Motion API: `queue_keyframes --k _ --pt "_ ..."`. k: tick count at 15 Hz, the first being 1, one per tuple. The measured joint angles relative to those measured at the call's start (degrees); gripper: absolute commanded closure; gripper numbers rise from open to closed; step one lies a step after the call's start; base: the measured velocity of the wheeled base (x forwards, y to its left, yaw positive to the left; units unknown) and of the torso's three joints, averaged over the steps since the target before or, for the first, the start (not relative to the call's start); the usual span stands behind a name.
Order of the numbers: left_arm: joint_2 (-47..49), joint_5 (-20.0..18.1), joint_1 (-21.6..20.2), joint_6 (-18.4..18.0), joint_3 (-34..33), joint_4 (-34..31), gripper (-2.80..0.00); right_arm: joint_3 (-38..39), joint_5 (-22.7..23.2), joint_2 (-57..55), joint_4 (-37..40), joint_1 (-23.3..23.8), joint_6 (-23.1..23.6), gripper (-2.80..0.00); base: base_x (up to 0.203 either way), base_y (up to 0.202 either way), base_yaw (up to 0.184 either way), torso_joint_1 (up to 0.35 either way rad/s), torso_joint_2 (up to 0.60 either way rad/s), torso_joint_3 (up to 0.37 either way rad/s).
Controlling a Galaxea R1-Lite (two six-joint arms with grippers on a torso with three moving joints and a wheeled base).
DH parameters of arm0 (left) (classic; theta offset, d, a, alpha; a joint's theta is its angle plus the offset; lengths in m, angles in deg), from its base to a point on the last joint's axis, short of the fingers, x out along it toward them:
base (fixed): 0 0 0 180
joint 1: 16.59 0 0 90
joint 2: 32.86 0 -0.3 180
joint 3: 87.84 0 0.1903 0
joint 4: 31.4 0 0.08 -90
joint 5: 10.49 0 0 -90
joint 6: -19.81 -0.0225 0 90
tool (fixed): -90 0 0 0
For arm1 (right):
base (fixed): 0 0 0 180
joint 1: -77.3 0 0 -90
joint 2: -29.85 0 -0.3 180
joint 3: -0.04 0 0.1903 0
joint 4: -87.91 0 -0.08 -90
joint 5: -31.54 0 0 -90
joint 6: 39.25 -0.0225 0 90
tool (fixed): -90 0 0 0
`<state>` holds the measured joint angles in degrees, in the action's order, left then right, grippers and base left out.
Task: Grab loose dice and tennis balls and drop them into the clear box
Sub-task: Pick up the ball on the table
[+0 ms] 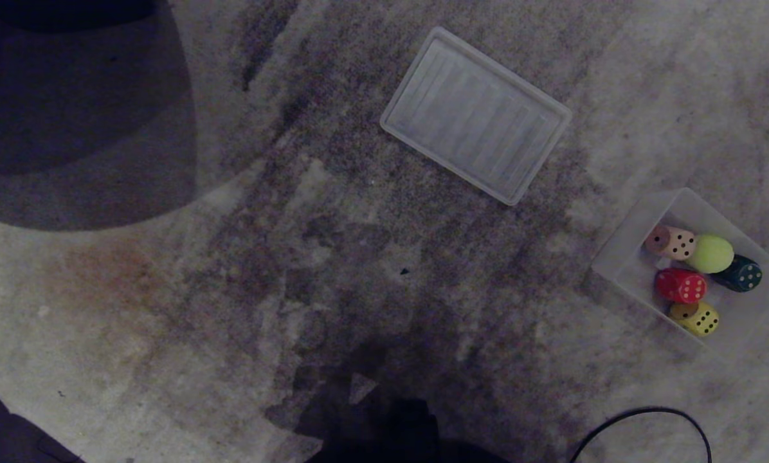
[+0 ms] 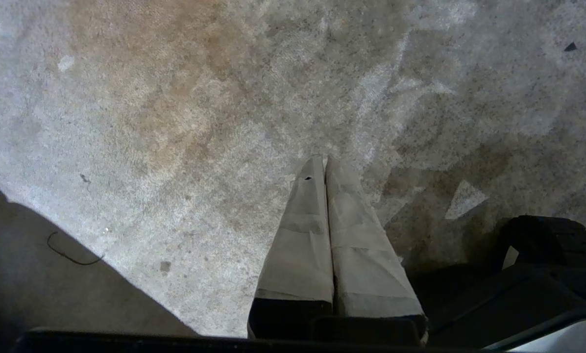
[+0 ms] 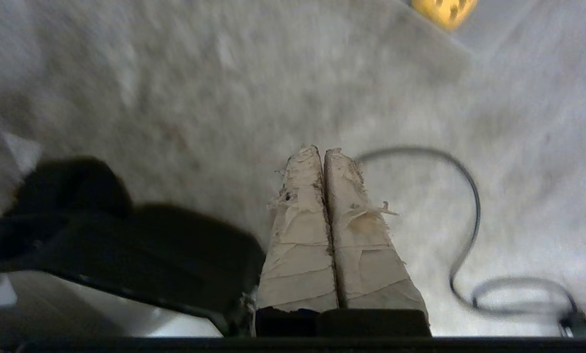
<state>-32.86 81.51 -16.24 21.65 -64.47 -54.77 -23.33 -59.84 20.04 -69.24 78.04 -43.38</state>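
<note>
So the floor is a worn, mottled grey carpet point(image 1: 243, 308), short pile, with a rusty orange stain on the left and darker smudges through the middle. Far centre lies a flat ribbed white panel point(image 1: 476, 116), rectangular with rounded corners. Over on the right sits the clear box point(image 1: 622, 257), see-through plastic, holding a beige die point(image 1: 670, 242), a fuzzy tennis ball point(image 1: 710, 253), a dark green die point(image 1: 739, 274), a red die point(image 1: 680, 285) and a yellow die point(image 1: 695, 319). A black cable point(image 1: 648, 418) loops near right.

Neither arm shows in the head view. The wrist cameras do: left gripper point(image 2: 325, 162) and right gripper point(image 3: 323, 152) both have their tape-wrapped fingers pressed together, holding nothing, over carpet.
</note>
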Motion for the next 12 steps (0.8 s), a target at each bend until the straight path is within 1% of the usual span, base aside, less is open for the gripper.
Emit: queue_keyframes --k 3,5,12 --pt "0.0 0.0 0.0 0.0 0.0 0.0 0.0 0.0 0.44 6.16 0.52 -0.48 2.25 0.0 0.0 0.0 0.0 0.0 0.0 0.0" --pt "0.0 -0.02 0.0 0.01 0.0 0.0 0.0 0.0 0.45 8.22 0.57 -0.52 2.81 0.0 0.0 0.0 0.0 0.0 0.0 0.0" --pt "0.0 0.0 0.0 0.04 0.0 0.0 0.0 0.0 0.58 9.81 0.65 -0.56 3.15 0.0 0.0 0.0 0.0 0.0 0.0 0.0"
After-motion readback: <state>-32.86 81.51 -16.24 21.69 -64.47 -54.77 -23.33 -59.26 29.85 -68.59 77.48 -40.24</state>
